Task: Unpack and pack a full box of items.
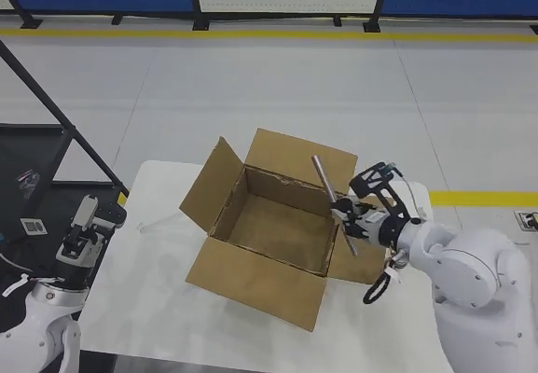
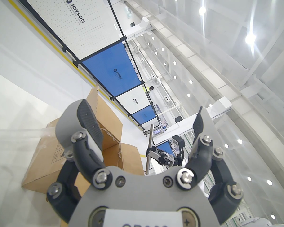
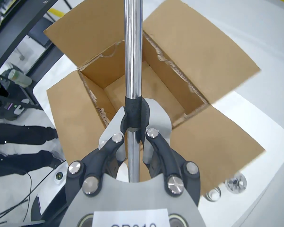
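- Cardboard box (image 1: 255, 280), brown and rectangular, stands in the middle of the top view on a white table (image 1: 147, 308). All four flaps are folded outward, and its bare brown floor is in view.
- A shiny, straight metal rod (image 1: 329, 186) slants just right of centre in the top view. Its upper end is over the box's far flap, and its lower end crosses the box's right-hand rim.
- The right gripper (image 1: 346, 216) is clenched on the metal rod near its middle, above the box's right-hand flap.
- In the right wrist view, the two dark padded fingers (image 3: 142, 112) of the right gripper (image 3: 134, 114) press on opposite sides of the metal rod (image 3: 133, 36). The open cardboard box (image 3: 198, 48) lies beyond it.
- The left gripper (image 1: 96, 213) sits at the lower left of the top view, just off the table's left edge and well apart from the box.
- In the left wrist view, the left gripper (image 2: 143, 116) is released, its ribbed fingers (image 2: 90, 124) spread wide with nothing between them. Farther off are the cardboard box (image 2: 47, 159), the metal rod (image 2: 150, 138) and the right gripper (image 2: 153, 153).
- A small round silvery flanged part (image 3: 235, 182) and a smaller round part (image 3: 213, 194) rest on the white table (image 3: 250, 109), just beside one box flap.
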Controlling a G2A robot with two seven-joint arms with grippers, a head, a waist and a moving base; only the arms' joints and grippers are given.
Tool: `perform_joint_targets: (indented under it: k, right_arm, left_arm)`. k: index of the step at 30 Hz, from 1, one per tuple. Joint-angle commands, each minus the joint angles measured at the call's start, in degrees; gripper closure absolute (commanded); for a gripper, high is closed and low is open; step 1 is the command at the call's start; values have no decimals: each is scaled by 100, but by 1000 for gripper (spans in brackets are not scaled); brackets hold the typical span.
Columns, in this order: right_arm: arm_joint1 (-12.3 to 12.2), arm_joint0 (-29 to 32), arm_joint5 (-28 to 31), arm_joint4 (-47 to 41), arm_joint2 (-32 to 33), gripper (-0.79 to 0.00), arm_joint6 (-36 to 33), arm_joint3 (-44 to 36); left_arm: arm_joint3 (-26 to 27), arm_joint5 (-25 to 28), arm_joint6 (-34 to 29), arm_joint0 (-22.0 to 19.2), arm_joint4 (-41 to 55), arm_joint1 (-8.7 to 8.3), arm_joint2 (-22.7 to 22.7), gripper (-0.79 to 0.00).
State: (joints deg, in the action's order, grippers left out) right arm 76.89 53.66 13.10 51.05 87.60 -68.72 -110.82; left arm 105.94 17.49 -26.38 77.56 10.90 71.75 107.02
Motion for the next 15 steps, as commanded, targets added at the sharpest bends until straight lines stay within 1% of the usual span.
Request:
perform_joint_targets:
  k: [1,6,10,13,15]
  right_arm:
    - [-44,269,-164,39,438,0,62,-100]
    - [-145,927,-609,77,1391,0,134,-125]
    - [-216,1358,-831,-9,2035,0,99,108]
    - [-262,1475,-953,24,2232,0,54,512]
    - [-286,1431,-1009,51,2205,0,43,871]
  left_arm:
    - [0,0,0,0,0,0,0,-785]
    - [0,0,0,0,0,0,0,-785]
    - [0,0,0,0,0,0,0,-785]
    - [0,0,0,0,0,0,0,-785]
    - [0,0,0,0,0,0,0,-785]
